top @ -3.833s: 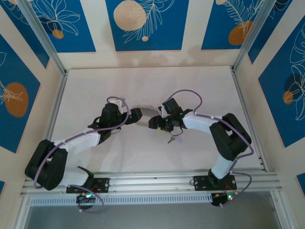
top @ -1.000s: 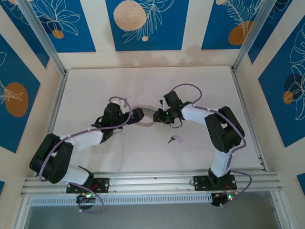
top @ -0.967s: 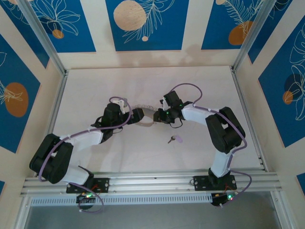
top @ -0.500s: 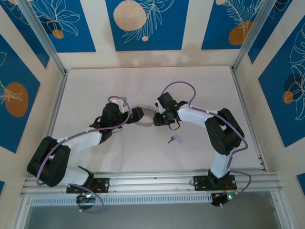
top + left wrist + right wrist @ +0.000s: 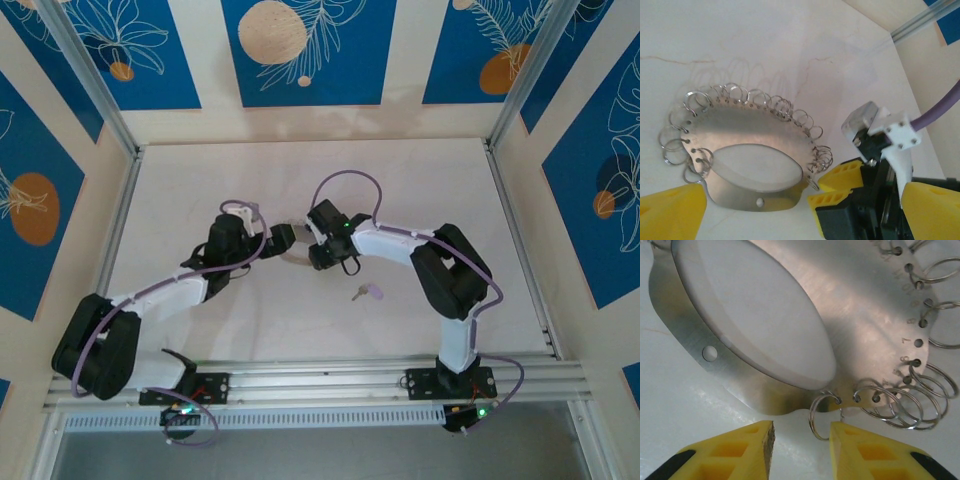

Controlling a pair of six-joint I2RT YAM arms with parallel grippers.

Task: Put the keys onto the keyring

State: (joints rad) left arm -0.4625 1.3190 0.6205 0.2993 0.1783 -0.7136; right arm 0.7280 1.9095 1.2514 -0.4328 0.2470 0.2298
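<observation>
Am holding left gripper (image 5: 805,197) fully released, fingers flanking keyring plate (image 5: 745,127) lying flat on table (image 5: 250,170); right gripper (image 5: 802,432) is sitting partly parted, bracketing end split ring (image 5: 824,415), not clenching it; lilac-headed key (image 5: 369,292) is lying on table nearby, apart from plate.

The keyring (image 5: 735,132) lies on the table (image 5: 765,45), right gripper (image 5: 834,189) at its end.

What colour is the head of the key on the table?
The key has a pale lilac head, clearest in the top external view.
</observation>
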